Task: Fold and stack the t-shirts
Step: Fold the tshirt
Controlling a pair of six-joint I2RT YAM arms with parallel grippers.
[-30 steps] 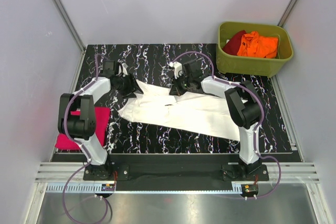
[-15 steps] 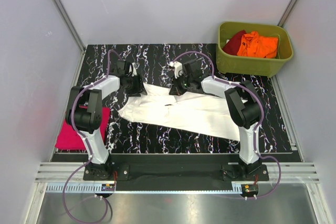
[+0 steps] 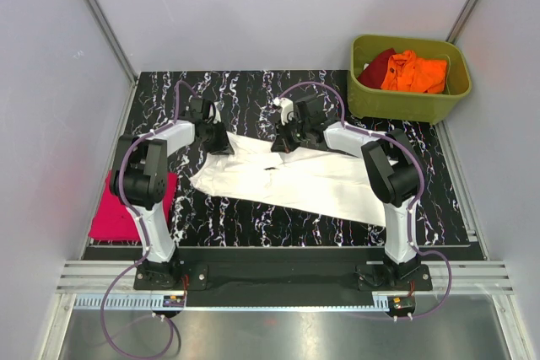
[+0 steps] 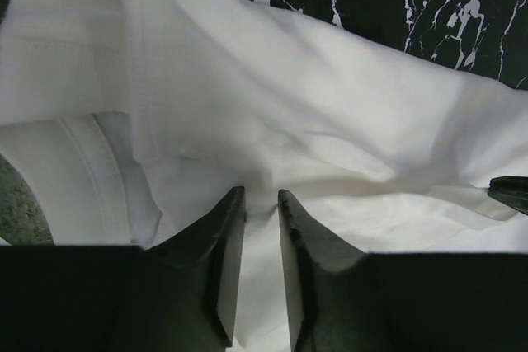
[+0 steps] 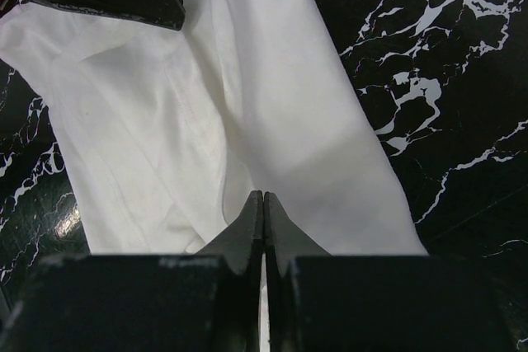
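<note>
Left wrist view: left gripper (image 4: 260,195) narrow astride white cloth t-shirt (image 4: 330,121); right gripper (image 5: 263,195) pinches it. Grasping step; next needs full closure, joint lift.

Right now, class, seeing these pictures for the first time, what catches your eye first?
A white t-shirt lies spread across the middle of the black marbled table, with the left gripper and right gripper at its far edge. An olive-green tub at the far right corner holds an orange shirt and a dark red shirt.
</note>
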